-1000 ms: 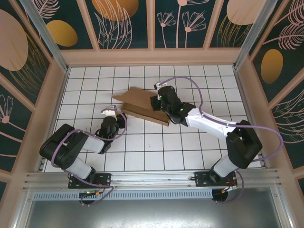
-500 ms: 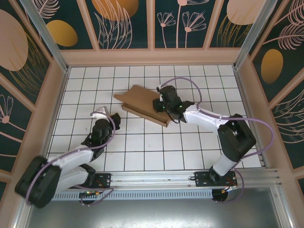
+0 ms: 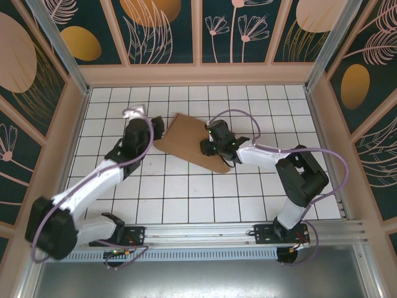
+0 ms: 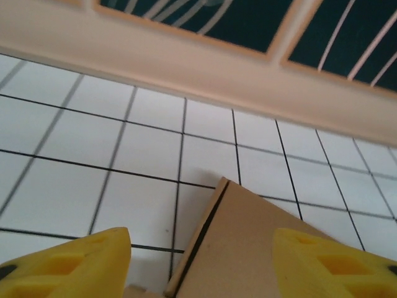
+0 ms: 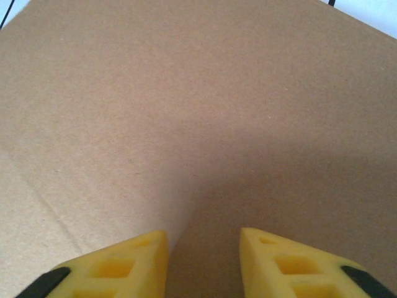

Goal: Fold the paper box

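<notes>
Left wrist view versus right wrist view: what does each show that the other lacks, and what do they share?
Left wrist: the white gridded table, the enclosure wall, and a corner of the paper box ahead of the left gripper. Right wrist: a close, flat stretch of cardboard with a faint crease under the right gripper. Shared: brown cardboard and yellow fingers set apart.

Your top camera looks steeply down from high at the near edge, taking in the whole white, black-gridded worktop (image 3: 186,198). Your left wrist camera sits raised and looks out past the left hand (image 4: 201,261) across the tiles toward the beige back wall (image 4: 186,62), close to a corner of the flat brown cardboard paper box (image 4: 248,230). Your right wrist camera looks past the right hand (image 5: 203,261) straight onto that cardboard, very near. All three views share the box.
</notes>
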Robot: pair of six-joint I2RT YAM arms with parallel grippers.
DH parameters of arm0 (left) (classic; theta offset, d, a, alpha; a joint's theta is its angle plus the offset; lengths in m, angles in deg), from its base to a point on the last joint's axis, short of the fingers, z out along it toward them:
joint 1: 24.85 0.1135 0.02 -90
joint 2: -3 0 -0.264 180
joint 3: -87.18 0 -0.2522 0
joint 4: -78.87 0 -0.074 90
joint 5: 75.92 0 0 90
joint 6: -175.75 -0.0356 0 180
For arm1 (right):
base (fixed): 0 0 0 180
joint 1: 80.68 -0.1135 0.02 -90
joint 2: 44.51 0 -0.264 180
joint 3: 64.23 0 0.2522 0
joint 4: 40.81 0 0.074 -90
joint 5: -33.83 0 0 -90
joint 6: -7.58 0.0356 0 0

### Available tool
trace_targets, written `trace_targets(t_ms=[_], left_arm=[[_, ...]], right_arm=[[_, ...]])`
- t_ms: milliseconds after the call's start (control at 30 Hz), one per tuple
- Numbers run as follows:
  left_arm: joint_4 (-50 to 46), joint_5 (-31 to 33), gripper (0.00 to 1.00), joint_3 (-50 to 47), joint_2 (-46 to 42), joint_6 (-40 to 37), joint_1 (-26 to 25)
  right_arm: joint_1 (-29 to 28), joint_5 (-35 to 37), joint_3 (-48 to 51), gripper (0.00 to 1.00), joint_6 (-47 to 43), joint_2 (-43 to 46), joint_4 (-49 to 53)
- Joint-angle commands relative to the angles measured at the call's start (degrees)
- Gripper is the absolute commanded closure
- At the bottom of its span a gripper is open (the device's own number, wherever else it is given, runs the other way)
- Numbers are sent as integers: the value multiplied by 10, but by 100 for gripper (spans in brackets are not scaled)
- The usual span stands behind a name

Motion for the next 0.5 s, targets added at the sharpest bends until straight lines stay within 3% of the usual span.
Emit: trace_targets(t_ms=[0, 200, 333, 467], left_arm=[[-101, -80, 37, 111, 104, -87, 1], [-147, -132, 35, 191, 219, -131, 49], [-137, -218, 35, 208, 271, -131, 98], [-132, -274, 35, 222, 307, -150, 101]], right_arm=[[15, -1, 12, 56, 4, 57, 15], [54, 8, 59, 37, 54, 119, 3], [77, 26, 95, 31, 87, 138, -3], [84, 56, 113, 28, 99, 135, -4]])
